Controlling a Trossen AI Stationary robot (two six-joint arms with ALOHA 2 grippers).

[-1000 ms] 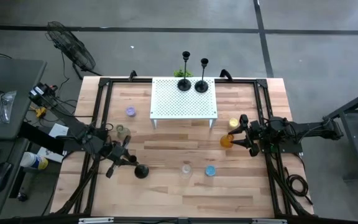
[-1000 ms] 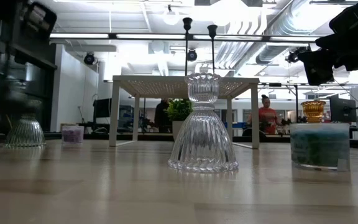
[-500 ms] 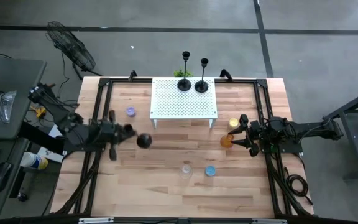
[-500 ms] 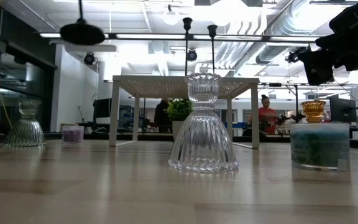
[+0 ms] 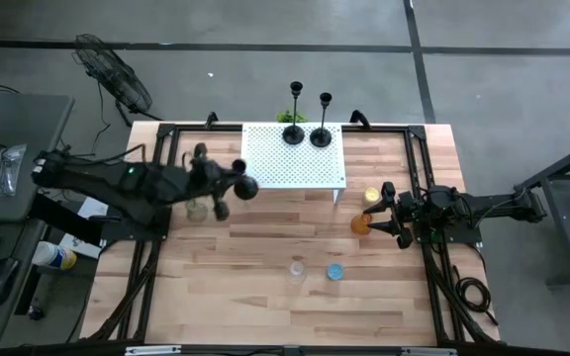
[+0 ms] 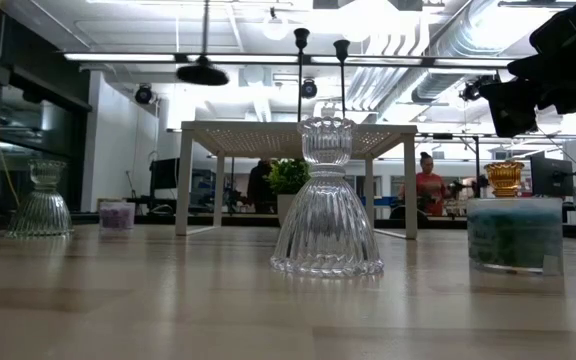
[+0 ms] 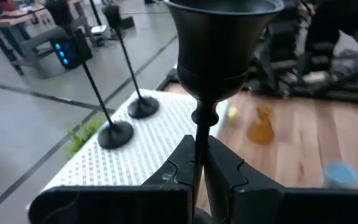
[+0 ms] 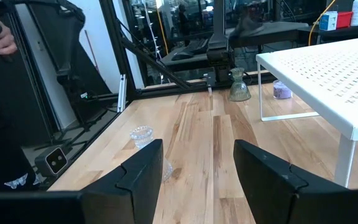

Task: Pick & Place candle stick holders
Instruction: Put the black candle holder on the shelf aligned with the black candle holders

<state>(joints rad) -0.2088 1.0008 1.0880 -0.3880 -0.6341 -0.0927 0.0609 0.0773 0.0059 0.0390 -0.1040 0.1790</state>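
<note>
From above, the left gripper (image 5: 218, 185) reaches over the plank table (image 5: 265, 297) beside the white perforated shelf (image 5: 293, 158), carrying a black candlestick (image 5: 246, 188) roughly upright with its base at the bottom, while the right gripper (image 5: 384, 213) waits near an orange cup (image 5: 361, 223). At table height, a ribbed clear glass holder (image 6: 327, 200) stands in front, the carried base (image 6: 202, 72) hanging above shelf level and two candlesticks (image 6: 301, 75) upright on the shelf. The left wrist view shows fingers (image 7: 178, 168) clamped on the thin stem under the flared cup (image 7: 219, 43); the right wrist view shows fingers (image 8: 143, 171) spread apart, holding nothing.
</note>
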